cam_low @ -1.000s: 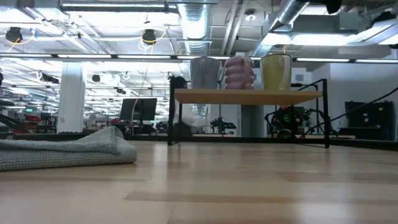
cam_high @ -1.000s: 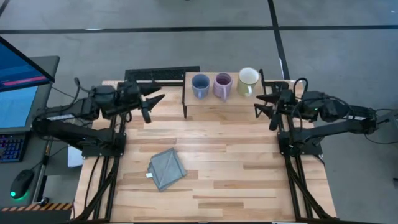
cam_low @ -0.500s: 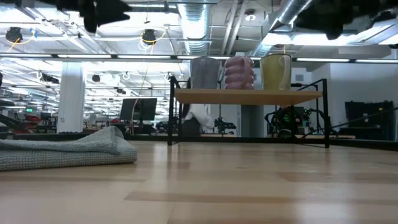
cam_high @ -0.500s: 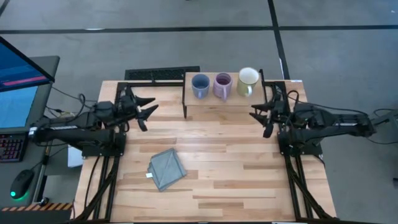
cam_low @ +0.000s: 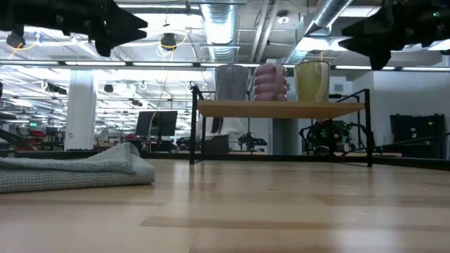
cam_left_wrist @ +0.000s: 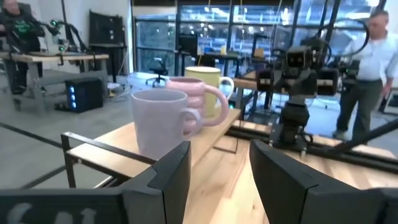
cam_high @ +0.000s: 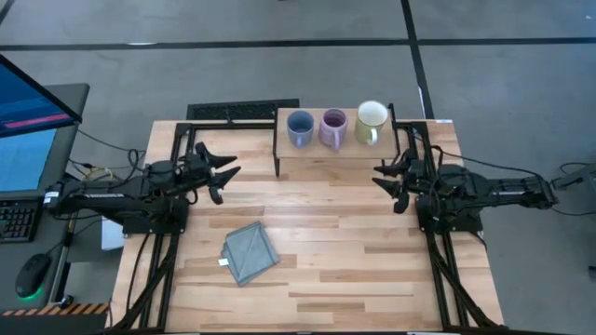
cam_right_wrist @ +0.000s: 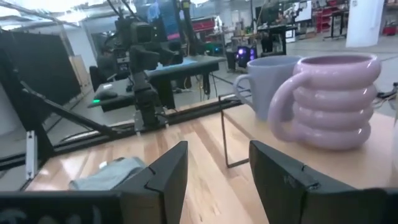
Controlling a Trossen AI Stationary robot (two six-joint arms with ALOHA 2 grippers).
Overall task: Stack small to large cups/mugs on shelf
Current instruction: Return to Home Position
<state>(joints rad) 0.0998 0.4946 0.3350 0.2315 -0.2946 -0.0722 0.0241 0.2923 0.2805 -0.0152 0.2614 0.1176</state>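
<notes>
Plank tabletop (cam_high: 354,261): cloth (cam_high: 250,252), three mugs (cam_high: 332,128) on shelf (cam_high: 335,160); left gripper (cam_high: 229,167), right gripper (cam_high: 379,175) spread, empty.

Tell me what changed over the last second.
The left gripper and right gripper both drew back from the shelf and sank lower, open and empty throughout. The blue mug, purple mug and cream mug on the shelf, and the folded cloth, stayed put.

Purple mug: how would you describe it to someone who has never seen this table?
On the table, a low wooden shelf holds three mugs in a row. The purple mug is the middle one, between the blue mug and the cream mug. Only it has a ribbed, ringed body.
</notes>
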